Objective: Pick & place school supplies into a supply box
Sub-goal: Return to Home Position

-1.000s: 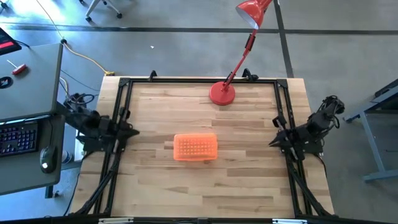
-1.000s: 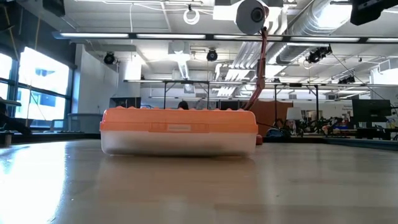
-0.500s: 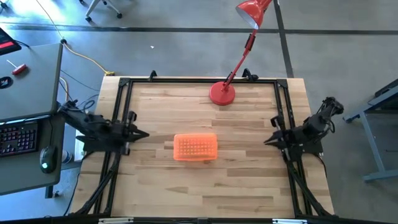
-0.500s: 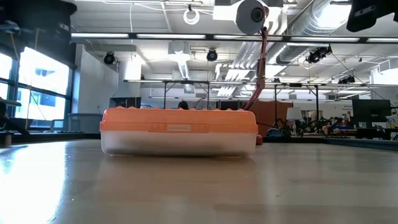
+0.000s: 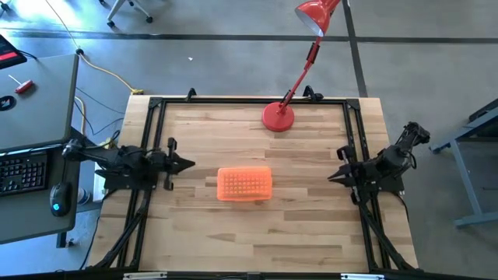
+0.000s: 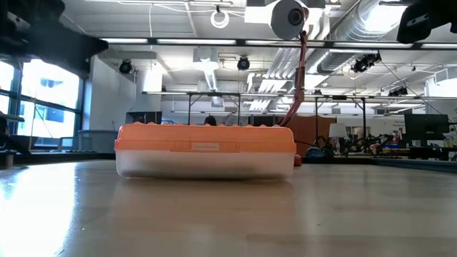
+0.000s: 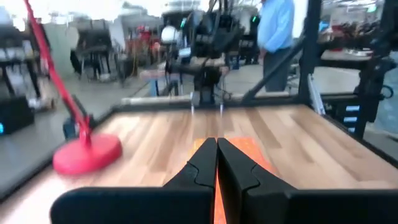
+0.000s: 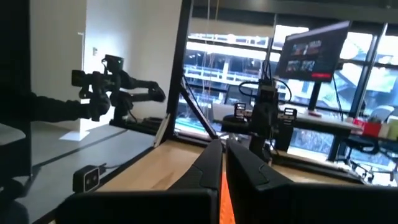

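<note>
Fingers pressed together, the left gripper (image 5: 187,164) hangs near the small clear plastic box (image 5: 244,185), its orange bumpy lid (image 6: 206,137) shut, lying between it and the likewise closed right gripper (image 5: 333,176), so a low inward swing homeward could shove the box or pop the lid.

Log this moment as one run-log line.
orange-lidded clear plastic supply box: closed, mid-table | left pincer: shut, apart, left of box | right pincer: shut, apart, right of box
</note>
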